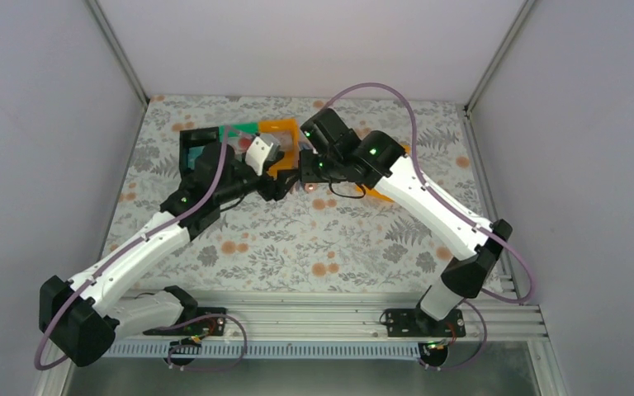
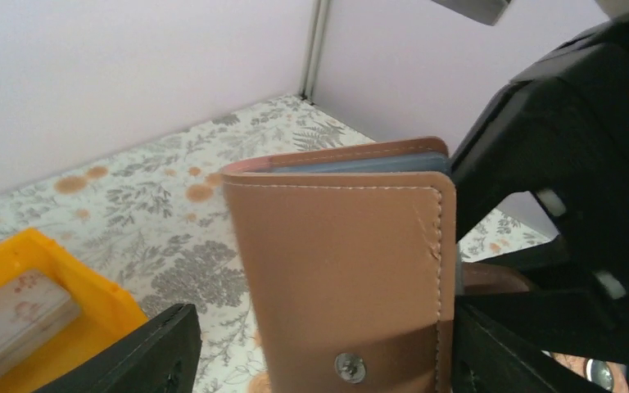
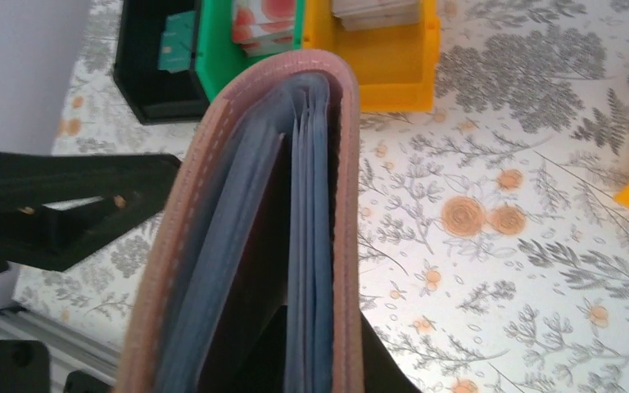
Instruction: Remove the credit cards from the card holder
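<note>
The brownish-pink card holder (image 2: 336, 270) stands upright between my two grippers, above the table. In the right wrist view it (image 3: 213, 205) shows edge-on, slightly spread, with pale blue-grey sleeves (image 3: 311, 246) inside. My right gripper (image 3: 328, 352) is shut on its right cover and sleeves, one finger inside the fold. My left gripper (image 2: 319, 352) is open, its fingers either side of the holder, with a gap on the left. Small thick packs lie in the bins: whitish-pink (image 2: 16, 319), red-printed (image 3: 266, 20), teal (image 3: 182, 49). A dark red strip shows between the sleeves.
A black bin (image 1: 194, 144), a green bin (image 1: 239, 129) and an orange bin (image 1: 281, 132) stand in a row at the back behind the grippers. Another orange bin (image 1: 380, 194) sits partly under the right arm. White walls enclose the floral table.
</note>
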Controlling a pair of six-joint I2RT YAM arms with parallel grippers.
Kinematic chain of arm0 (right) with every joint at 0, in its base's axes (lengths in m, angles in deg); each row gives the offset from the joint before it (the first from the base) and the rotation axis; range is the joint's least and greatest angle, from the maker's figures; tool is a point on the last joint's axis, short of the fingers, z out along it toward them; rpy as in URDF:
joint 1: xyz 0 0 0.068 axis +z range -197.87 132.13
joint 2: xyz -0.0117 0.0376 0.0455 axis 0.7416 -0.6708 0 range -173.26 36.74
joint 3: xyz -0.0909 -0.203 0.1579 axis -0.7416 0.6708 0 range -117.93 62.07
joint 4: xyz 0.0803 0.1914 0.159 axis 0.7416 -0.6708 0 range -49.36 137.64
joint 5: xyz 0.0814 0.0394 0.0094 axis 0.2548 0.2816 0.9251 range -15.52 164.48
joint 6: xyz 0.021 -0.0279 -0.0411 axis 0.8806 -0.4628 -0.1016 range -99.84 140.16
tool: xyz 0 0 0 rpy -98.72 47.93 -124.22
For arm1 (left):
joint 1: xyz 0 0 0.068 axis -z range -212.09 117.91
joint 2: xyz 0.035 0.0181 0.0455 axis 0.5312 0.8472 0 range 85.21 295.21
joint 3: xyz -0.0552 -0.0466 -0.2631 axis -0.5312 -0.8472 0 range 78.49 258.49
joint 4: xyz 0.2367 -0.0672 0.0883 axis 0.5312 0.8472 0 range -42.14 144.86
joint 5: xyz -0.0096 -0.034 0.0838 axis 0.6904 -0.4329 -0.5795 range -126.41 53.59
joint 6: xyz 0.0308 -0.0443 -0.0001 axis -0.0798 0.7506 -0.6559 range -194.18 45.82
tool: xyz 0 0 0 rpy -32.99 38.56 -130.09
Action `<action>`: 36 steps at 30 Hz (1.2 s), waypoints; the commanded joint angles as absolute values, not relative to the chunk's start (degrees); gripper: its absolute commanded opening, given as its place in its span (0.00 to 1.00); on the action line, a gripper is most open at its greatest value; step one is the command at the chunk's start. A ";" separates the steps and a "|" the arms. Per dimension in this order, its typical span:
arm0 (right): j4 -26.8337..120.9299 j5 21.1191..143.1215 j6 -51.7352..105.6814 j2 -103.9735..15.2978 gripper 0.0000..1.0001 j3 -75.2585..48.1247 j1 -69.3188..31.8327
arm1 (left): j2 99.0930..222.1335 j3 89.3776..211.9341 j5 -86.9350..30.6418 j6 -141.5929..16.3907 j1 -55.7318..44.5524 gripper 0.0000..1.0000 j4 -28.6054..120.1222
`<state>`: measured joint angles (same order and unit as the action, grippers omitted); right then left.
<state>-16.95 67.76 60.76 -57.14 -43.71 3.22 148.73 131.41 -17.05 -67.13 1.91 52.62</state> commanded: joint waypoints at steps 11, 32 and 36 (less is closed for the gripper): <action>-6.18 88.01 44.17 -42.38 0.04 -35.87 -2.31 | 146.14 135.35 -21.79 -70.88 -2.06 0.34 63.09; -3.95 96.57 28.75 -29.87 0.04 -29.19 -6.15 | 139.80 140.74 10.51 -86.83 -3.87 0.71 69.41; -1.97 98.57 28.16 -29.73 0.04 -28.50 -6.48 | 138.45 140.89 8.52 -82.92 -3.88 0.80 65.50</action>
